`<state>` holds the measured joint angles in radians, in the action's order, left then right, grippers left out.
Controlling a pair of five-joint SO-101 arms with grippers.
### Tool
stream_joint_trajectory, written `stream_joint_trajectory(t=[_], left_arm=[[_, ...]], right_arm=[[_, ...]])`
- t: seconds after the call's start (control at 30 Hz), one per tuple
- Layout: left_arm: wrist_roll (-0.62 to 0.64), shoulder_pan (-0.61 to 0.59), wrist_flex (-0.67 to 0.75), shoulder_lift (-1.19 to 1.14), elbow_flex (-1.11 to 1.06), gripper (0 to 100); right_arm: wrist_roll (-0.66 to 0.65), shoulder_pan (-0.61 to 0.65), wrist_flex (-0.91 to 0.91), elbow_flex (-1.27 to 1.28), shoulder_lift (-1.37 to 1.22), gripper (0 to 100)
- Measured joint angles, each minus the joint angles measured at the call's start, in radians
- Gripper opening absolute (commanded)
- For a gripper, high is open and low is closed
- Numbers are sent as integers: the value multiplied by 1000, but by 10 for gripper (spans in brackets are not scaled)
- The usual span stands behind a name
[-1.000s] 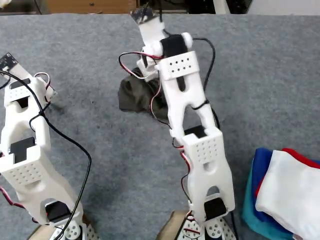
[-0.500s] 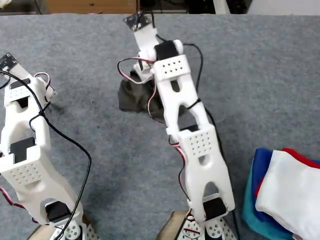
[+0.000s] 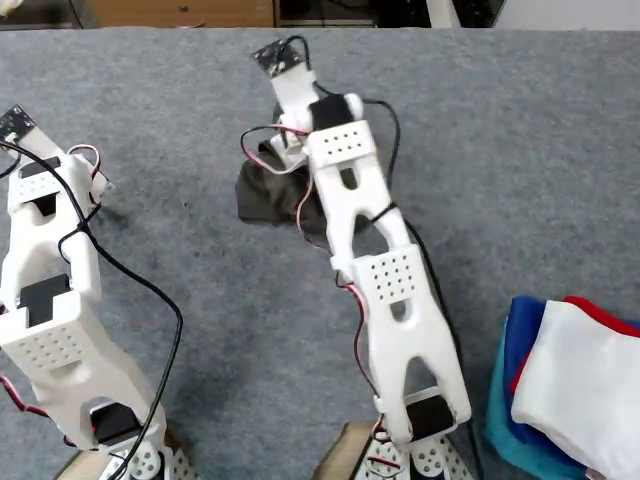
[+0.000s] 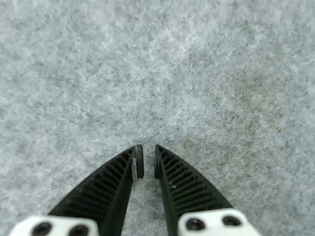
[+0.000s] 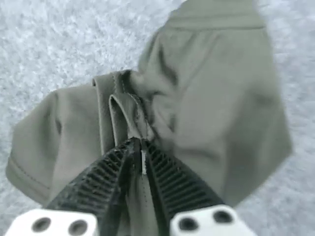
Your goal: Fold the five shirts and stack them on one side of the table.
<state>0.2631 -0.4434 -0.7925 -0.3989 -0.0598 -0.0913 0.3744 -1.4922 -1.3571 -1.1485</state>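
Grey table (image 3: 550, 150); folded stack (image 3: 578, 392); arm (image 3: 352, 195) covers dark, perhaps olive, shirt (image 3: 260, 200).

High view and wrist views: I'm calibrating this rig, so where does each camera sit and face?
High view: above the bases, looking down the table; left arm, right arm, dark shirt, folded stack.
Left wrist view: on the left wrist, facing the table; left gripper, shut.
Right wrist view: on the right wrist, facing the shirt; right gripper pinching it.
Shared: high and right wrist views both show the shirt.
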Motion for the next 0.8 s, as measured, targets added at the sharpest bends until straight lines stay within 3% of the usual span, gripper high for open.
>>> stream_joint_trajectory(t=[0.2, 0.53, 0.8], left_arm=[[0, 0, 0, 0, 0, 53], [0, 0, 0, 0, 0, 53], [0, 0, 0, 0, 0, 53]], right_arm=[[0, -3, -164, -244, 14, 4], [0, -12, -269, -264, 308, 4], [0, -212, -276, -267, 509, 4]])
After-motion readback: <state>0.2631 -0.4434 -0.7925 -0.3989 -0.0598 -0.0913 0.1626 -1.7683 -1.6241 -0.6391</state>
